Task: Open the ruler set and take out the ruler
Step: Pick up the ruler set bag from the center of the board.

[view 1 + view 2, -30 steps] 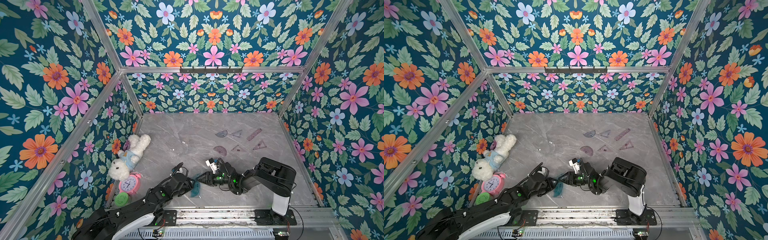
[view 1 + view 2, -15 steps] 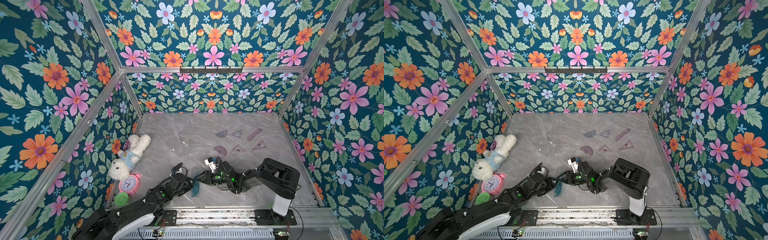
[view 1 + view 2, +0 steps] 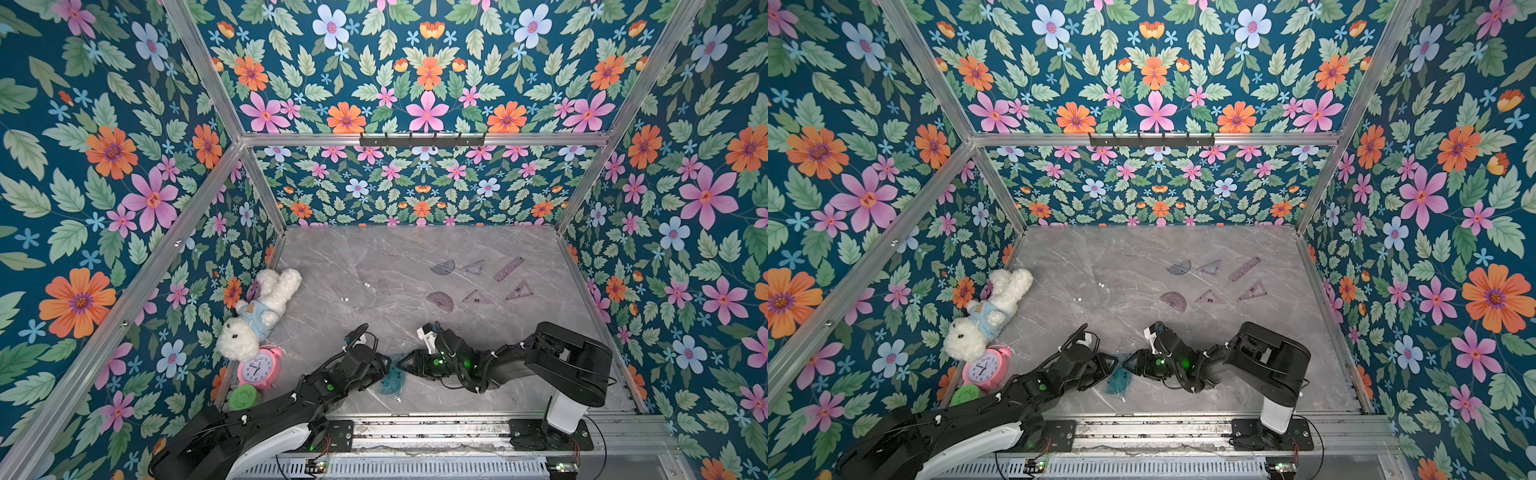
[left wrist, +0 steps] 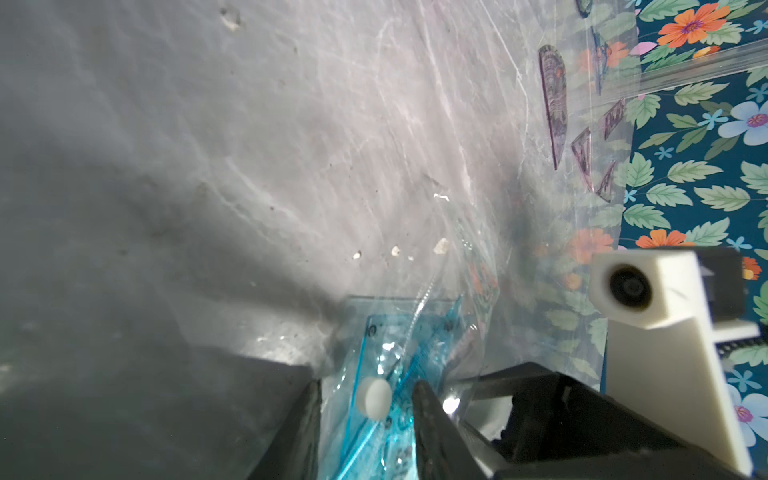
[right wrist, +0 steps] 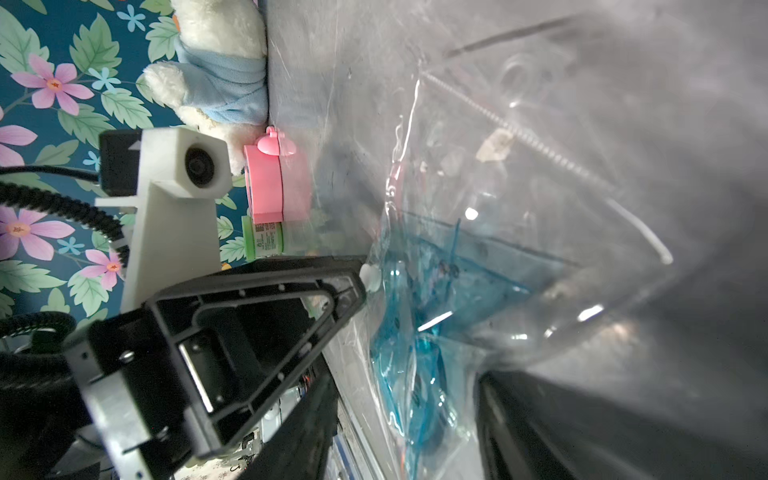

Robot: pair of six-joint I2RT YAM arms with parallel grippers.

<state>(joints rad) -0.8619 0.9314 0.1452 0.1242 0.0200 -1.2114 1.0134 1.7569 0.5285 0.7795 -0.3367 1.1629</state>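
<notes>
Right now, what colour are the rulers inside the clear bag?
The rulers are translucent teal-blue, showing best in the left wrist view.

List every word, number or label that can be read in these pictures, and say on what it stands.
No text can be quoted with certainty.
pink alarm clock: hour numerals on the dial, too small to read.
green container: printed label, blurred.
blue ruler set: printed marks, blurred.
purple rulers: scale marks, too small.

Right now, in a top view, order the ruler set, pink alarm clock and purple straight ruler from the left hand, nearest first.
From the left hand:
1. Ruler set, right at the hand.
2. Pink alarm clock, off to its left.
3. Purple straight ruler, far back on the right.
</notes>
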